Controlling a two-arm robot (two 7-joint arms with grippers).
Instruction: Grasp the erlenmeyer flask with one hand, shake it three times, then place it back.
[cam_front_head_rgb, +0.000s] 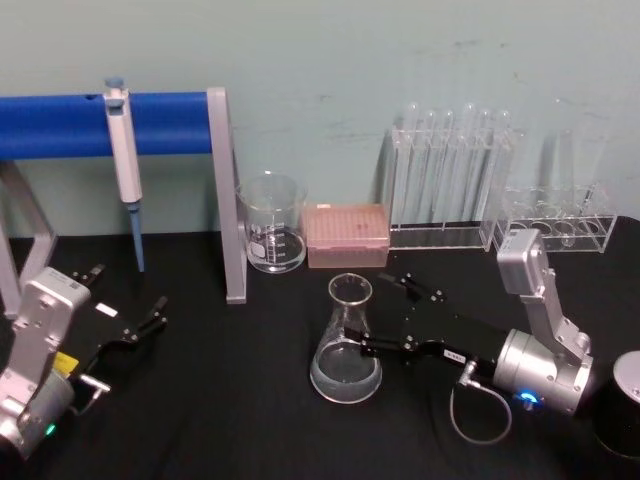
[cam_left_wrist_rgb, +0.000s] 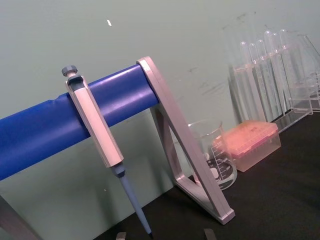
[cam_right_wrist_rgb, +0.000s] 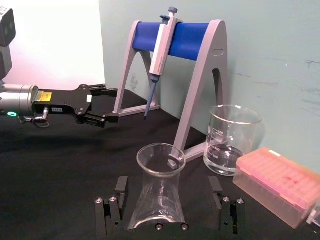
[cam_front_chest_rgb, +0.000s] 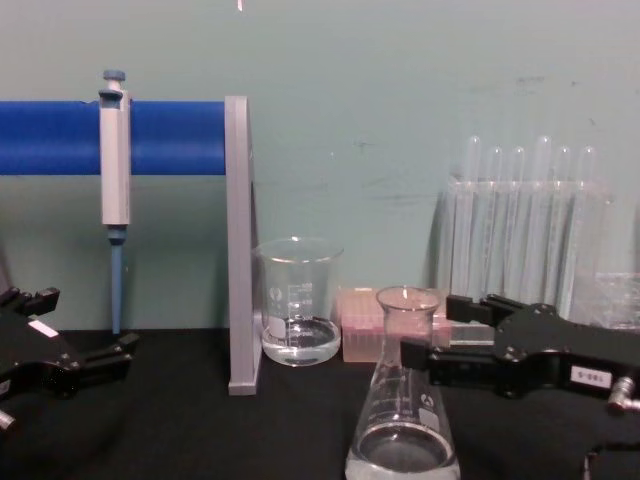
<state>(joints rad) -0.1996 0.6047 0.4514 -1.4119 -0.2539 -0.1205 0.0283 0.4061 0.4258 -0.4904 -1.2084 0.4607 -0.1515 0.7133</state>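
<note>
Black table (cam_front_head_rgb: 230, 400), right hand (cam_front_head_rgb: 368, 312) spread around erlenmeyer flask (cam_front_head_rgb: 346, 372), wrist view shows gaps, left hand (cam_front_head_rgb: 130, 290) released.

Clear glass conical Erlenmeyer flask (cam_front_head_rgb: 345, 345): standing upright on the black tabletop (cam_front_head_rgb: 220, 400), wide base down, narrow neck and flared rim up. White graduation marks; shallow clear liquid at the bottom. Black two-fingered right gripper (cam_front_head_rgb: 372, 312): low over the tabletop, fingers spread, one on each side of the flask, glass not clamped.
</note>
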